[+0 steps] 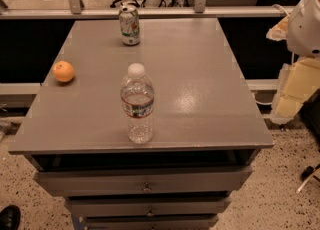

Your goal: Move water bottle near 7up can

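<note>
The water bottle (137, 103) is clear plastic with a white cap and a dark label band. It stands upright near the front edge of the grey table (200, 84). The 7up can (129, 25) is white and green with a silver top. It stands upright at the table's far edge, straight behind the bottle and well apart from it. My gripper (294, 90) hangs off the table's right side below the white arm (307, 21). It is far from both objects and holds nothing that I can see.
A round orange fruit (63, 71) lies near the table's left edge. Drawers (145, 181) sit under the tabletop at the front. A rail and glass partition (160, 11) run behind the table. A dark shoe (9, 217) is at the bottom left.
</note>
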`<state>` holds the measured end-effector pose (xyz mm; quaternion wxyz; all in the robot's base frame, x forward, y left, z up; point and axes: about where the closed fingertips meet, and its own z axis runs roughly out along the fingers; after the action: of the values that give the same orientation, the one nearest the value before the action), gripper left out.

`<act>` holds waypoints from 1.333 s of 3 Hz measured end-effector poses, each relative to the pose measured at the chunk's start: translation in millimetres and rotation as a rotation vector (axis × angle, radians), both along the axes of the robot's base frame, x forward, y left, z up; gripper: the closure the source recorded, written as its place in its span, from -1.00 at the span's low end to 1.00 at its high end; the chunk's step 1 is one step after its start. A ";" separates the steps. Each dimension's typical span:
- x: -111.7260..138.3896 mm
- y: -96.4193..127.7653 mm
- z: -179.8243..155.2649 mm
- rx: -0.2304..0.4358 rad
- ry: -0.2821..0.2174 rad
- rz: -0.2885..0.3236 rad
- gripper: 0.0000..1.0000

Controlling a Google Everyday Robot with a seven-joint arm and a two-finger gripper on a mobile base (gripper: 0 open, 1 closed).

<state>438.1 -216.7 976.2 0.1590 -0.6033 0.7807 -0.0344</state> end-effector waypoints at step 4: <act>40.6 90.8 -58.2 0.407 0.009 0.079 -1.00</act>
<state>478.7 -125.9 918.0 0.2752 -0.5892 0.7479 0.1331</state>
